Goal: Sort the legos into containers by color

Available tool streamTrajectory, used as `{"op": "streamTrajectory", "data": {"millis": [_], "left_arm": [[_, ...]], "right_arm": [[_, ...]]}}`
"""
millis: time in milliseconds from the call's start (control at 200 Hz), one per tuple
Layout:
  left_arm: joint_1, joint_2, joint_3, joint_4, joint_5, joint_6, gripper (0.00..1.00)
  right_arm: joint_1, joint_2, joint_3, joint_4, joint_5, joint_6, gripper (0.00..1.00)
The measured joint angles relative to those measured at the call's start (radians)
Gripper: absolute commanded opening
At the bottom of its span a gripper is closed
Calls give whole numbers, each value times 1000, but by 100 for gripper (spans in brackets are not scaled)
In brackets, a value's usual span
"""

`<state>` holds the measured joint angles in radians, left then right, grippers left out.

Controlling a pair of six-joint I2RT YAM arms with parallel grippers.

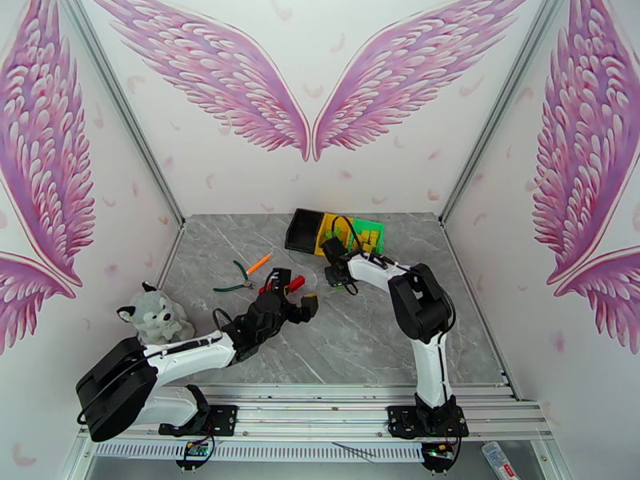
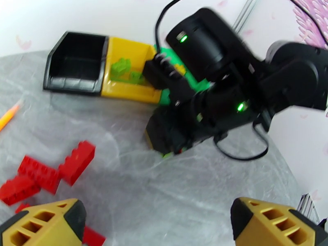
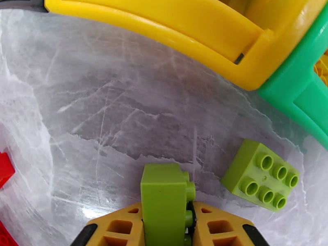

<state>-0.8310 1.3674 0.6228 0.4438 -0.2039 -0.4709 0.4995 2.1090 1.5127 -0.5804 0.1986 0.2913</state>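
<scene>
While the left tool [image 2: 160, 221] hangs wide open and empty over a scatter of red studded plastic bricks [image 2: 49, 171] left of the grey marbled tabletop's [image 1: 360, 338] middle, the right tool [image 3: 166, 228] grips a light-green studded plastic brick [image 3: 162, 193]. Its fingers are closed on the brick's two flanks, with the long axis upright and the studs turned right. At the far edge three open plastic bins sit touching in a row: the black bin [image 2: 76, 80], the yellow bin [image 3: 143, 21] with light-green bricks [image 2: 123, 68] already inside, and the green bin [image 3: 295, 91]. The yellow bin's near wall lies straight ahead of the held brick across bare stone, and the right arm is much the nearer. The carry probably calls for a lift over that rim. A second light-green brick [image 3: 262, 181] lies studs up just right of the tool, apart from it. The surface looks smooth and hard, with open room around.
</scene>
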Motion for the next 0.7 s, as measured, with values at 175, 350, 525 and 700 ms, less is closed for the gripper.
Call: {"op": "streamTrajectory", "data": {"millis": [175, 350, 525, 700], "left_arm": [[13, 13, 53, 3, 12, 31, 99], [35, 13, 40, 18, 22, 42, 99], [93, 16, 7, 35, 37, 39, 99], [110, 52, 7, 64, 53, 37, 99]], "right_arm": [[-6, -32, 15, -26, -15, 3, 17], [-48, -68, 92, -40, -45, 23, 18], [-122, -30, 293, -75, -85, 62, 18], [-164, 142, 587, -105, -130, 107, 23]]}}
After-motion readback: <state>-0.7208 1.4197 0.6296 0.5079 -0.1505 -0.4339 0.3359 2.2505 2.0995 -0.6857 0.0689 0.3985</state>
